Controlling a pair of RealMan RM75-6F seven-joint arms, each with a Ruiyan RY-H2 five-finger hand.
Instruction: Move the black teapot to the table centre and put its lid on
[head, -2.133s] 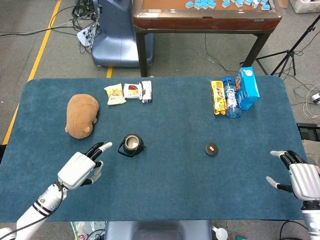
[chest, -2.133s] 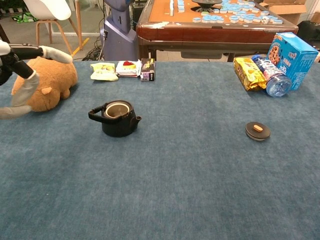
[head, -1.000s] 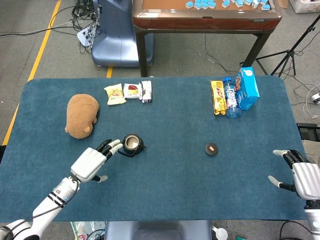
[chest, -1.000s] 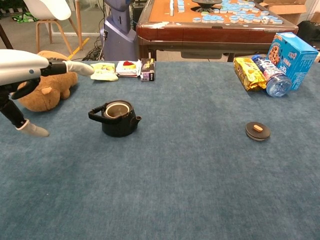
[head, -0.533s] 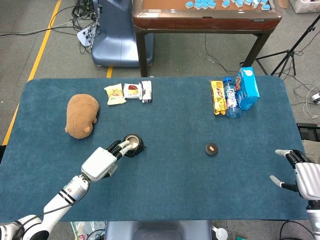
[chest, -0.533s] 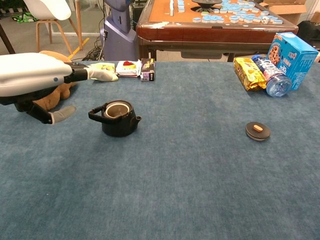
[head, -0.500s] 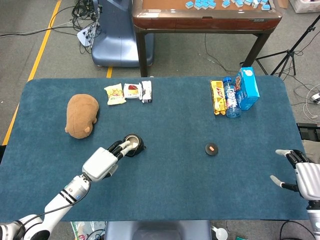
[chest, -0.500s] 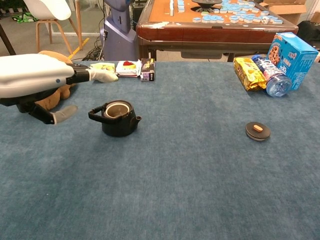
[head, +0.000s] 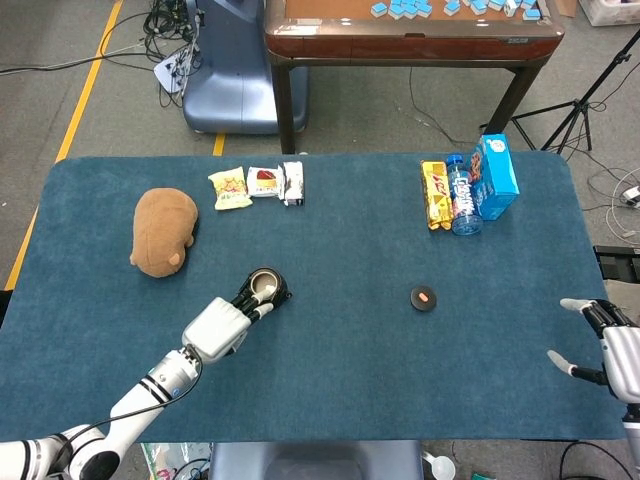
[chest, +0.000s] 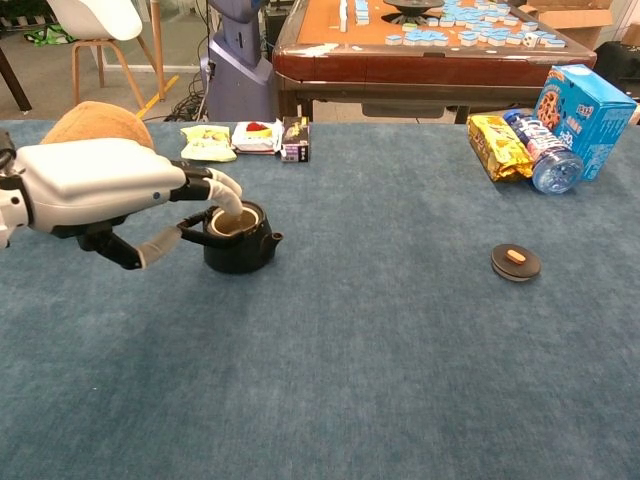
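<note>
From my head camera, the blue table (head: 350, 230) holds the black teapot (head: 266, 287) left of centre, my left hand (head: 222, 323) at its handle; whether I grip it, I cannot tell. The lid (head: 424, 298) lies well right; my right hand (head: 612, 345) is spread, empty. Chest camera: fingers (chest: 222, 195) reach over the teapot's (chest: 243, 245) rim, thumb under the handle.

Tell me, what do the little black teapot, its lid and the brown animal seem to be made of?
The black teapot looks like cast iron or dark ceramic: matte black and thick-walled, though the look leaves it open. Its lid has the same dull black finish, with a small orange knob. The brown animal seems to be soft plush fabric: fuzzy, rounded, no shine.
</note>
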